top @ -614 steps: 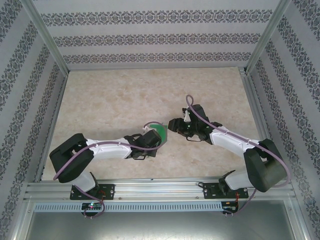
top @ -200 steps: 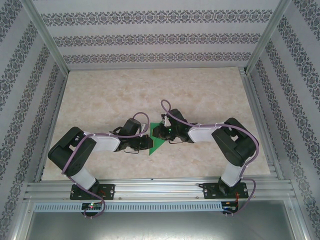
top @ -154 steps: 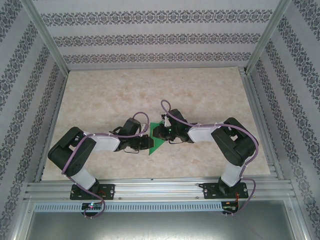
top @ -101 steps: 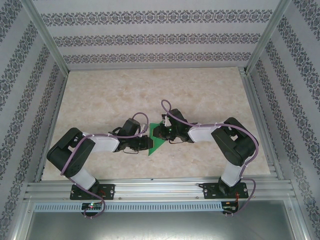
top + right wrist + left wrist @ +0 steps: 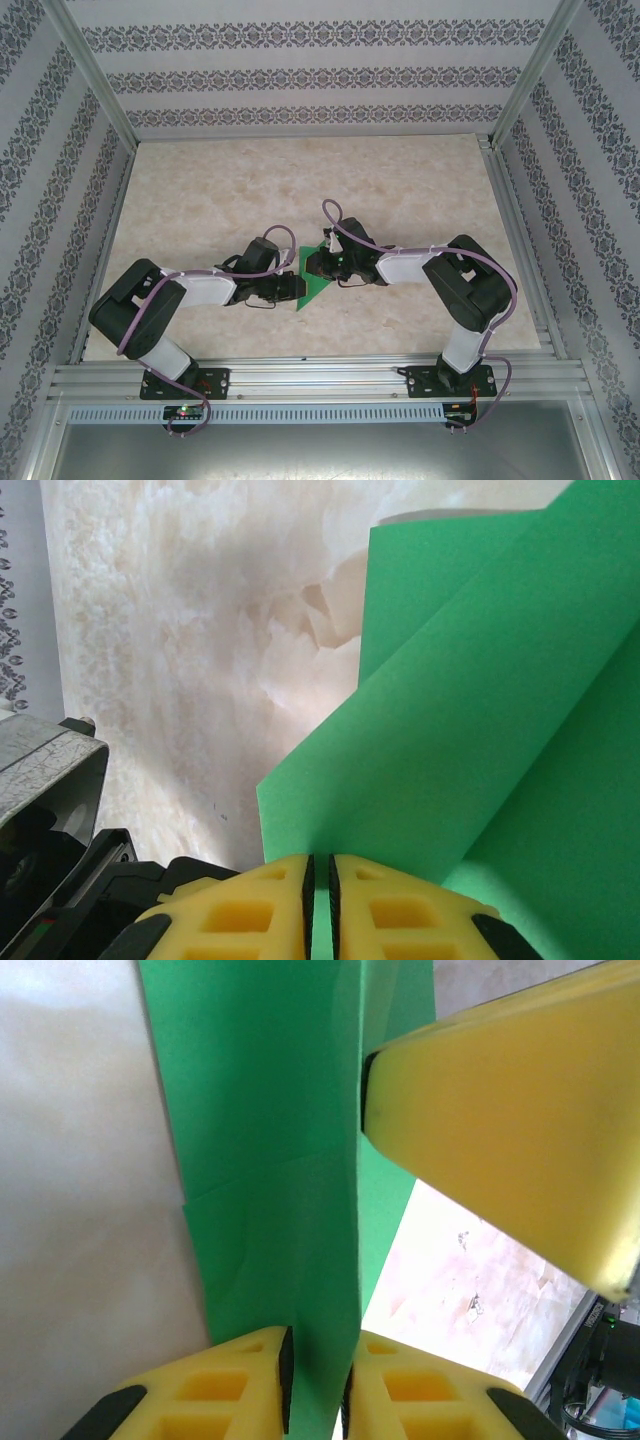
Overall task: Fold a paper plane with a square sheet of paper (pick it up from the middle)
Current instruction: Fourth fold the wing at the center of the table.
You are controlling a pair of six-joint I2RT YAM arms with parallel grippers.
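Table (image 5: pixel 200 190): marble, beneath both my arms.
Square sheet of paper (image 5: pixel 318 284): mid-table, partly folded, between my claws.
Left claw (image 5: pixel 315 1385): grasping the folded layers.
Right claw (image 5: pixel 321 890): clenched on its edge.
Change: arms, apart earlier, had met; creasing likely under way.

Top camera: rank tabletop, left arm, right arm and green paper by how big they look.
1. tabletop
2. left arm and right arm: about alike, so unranked
3. green paper: smallest, partly hidden
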